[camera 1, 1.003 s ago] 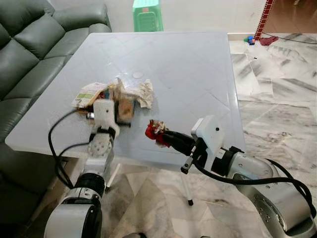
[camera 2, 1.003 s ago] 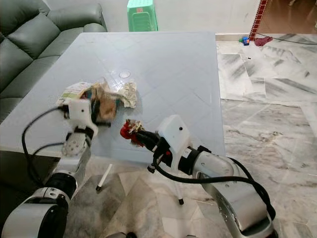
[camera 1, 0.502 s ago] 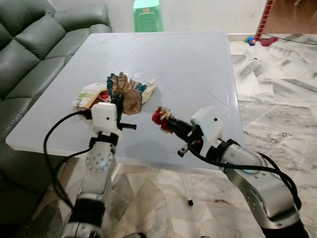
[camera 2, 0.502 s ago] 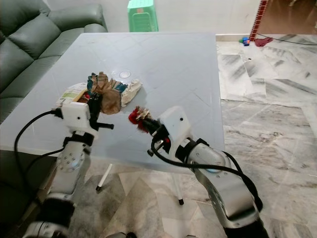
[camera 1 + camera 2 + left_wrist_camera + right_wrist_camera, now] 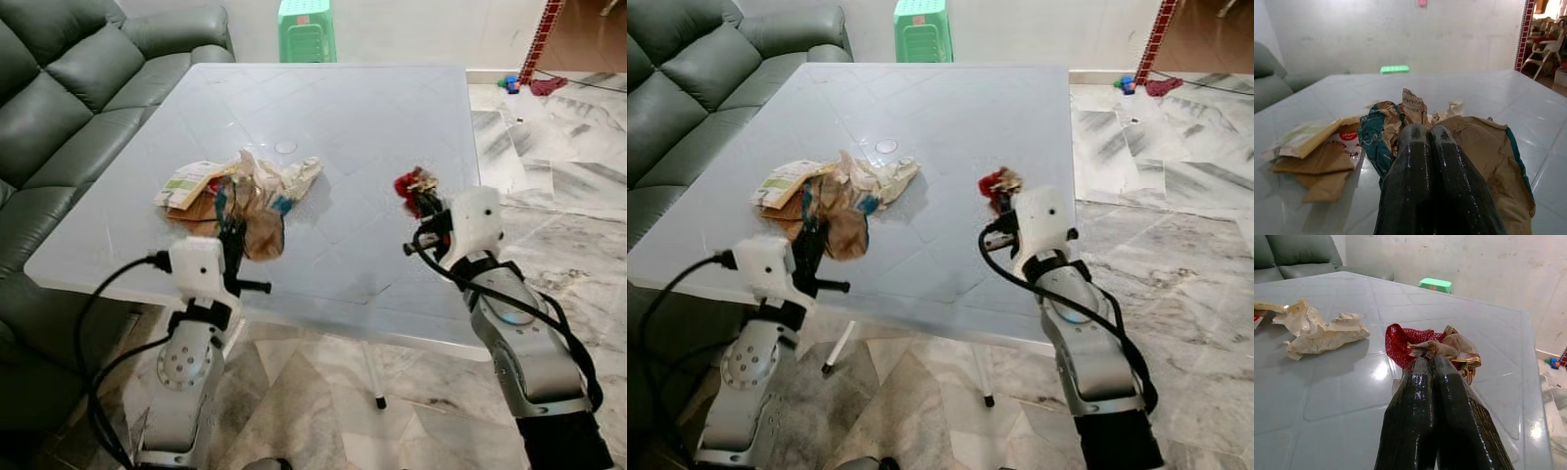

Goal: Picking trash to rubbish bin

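White table (image 5: 372, 127), trash in both grippers.
Left gripper (image 5: 233, 238) clenched on brown paper bag (image 5: 257, 217), right gripper (image 5: 428, 209) on red wrapper (image 5: 411, 183); scraps (image 5: 191, 184) left on table, binning undone.

Both claws (image 5: 233, 233) (image 5: 423, 201) clamped, raised.

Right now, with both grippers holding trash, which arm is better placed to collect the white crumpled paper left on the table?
Neither is free. The left gripper, shut on the brown paper bag, is nearer the white crumpled paper; the right gripper holds the red wrapper farther away. Left, after binning.
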Controlling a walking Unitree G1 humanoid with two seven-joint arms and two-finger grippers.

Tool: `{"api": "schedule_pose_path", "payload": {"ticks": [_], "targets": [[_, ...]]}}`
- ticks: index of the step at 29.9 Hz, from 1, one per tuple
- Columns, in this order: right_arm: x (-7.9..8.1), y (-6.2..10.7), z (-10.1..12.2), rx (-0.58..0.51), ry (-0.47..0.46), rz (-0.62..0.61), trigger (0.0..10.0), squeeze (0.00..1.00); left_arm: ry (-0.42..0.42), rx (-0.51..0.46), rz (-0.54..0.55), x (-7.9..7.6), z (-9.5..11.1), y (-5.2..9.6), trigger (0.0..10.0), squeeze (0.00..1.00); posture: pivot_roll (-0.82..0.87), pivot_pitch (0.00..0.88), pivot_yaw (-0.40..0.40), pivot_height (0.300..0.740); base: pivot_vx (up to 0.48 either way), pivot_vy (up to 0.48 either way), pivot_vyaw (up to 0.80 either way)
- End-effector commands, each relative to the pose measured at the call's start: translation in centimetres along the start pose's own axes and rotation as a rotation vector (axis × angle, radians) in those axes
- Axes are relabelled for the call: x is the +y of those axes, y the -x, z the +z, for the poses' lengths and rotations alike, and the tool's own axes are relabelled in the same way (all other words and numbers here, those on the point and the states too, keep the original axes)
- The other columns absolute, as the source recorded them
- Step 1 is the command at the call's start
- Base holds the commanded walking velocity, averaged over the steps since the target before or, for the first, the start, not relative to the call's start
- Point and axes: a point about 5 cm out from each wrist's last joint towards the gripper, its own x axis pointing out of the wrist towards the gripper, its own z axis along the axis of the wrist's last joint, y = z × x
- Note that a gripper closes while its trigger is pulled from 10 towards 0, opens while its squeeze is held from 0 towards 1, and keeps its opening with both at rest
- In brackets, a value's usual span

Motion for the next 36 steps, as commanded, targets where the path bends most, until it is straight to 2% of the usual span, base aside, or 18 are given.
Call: {"api": "schedule_pose_path", "payload": {"ticks": [1, 11, 36], "targets": [[0.15, 0.04, -0.21, -0.002, 0.001, -0.003, 10.0, 0.00, 0.006, -0.009, 0.001, 0.17, 0.67, -0.19, 0.0, 0.00, -0.03, 0.051, 0.069, 0.740, 0.000, 0.000, 0.00], [-0.05, -0.29, -0.39, -0.023, 0.007, -0.017, 10.0, 0.00, 0.025, 0.019, -0.009, -0.18, 0.93, -0.33, 0.0, 0.00, -0.04, 0.053, 0.068, 0.740, 0.000, 0.079, 0.00], [-0.10, -0.68, -0.35, -0.038, 0.006, -0.017, 10.0, 0.00, 0.021, 0.048, -0.019, 0.12, 0.99, -0.76, 0.0, 0.00, -0.04, 0.048, 0.069, 0.740, 0.000, 0.414, 0.00]]}}
